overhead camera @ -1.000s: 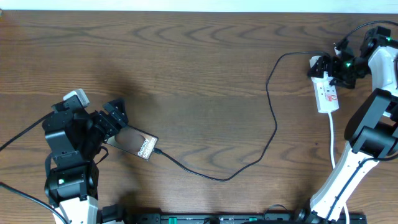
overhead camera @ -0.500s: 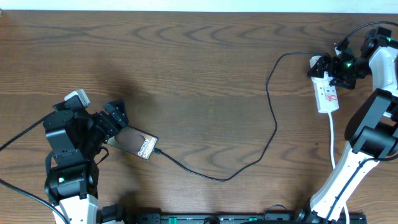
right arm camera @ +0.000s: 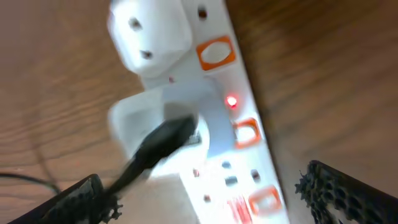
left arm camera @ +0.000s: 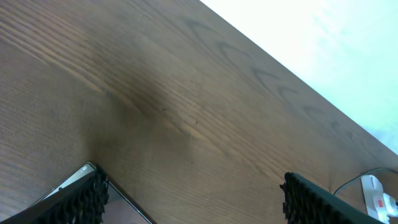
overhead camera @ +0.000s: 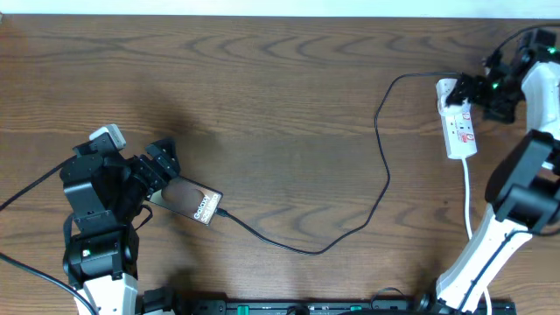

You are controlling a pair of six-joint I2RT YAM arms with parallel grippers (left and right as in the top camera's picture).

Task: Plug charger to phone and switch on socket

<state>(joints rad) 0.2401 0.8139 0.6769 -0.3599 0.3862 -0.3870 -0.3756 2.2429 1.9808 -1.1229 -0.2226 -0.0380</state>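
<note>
The phone (overhead camera: 191, 200) lies flat at the lower left, dark with white text and a brownish oval. The charger cable (overhead camera: 385, 175) runs from the phone's right end in a long loop up to the white socket strip (overhead camera: 458, 129) at the upper right. My left gripper (overhead camera: 164, 164) is open over the phone's left end; the phone's corner (left arm camera: 68, 180) shows by its left finger. My right gripper (overhead camera: 472, 90) is open beside the strip's top end. In the right wrist view the strip (right arm camera: 239, 149) shows a lit red lamp, with the black cable (right arm camera: 158, 146) plugged into a white adapter.
The strip's white cord (overhead camera: 469, 197) runs down the right side beside the right arm's white base. A black rail lies along the table's front edge (overhead camera: 306, 306). The table's far edge runs along the top.
My right gripper has lifted away from the strip's top end, up and to the right. The left arm, phone and cable have not moved.
</note>
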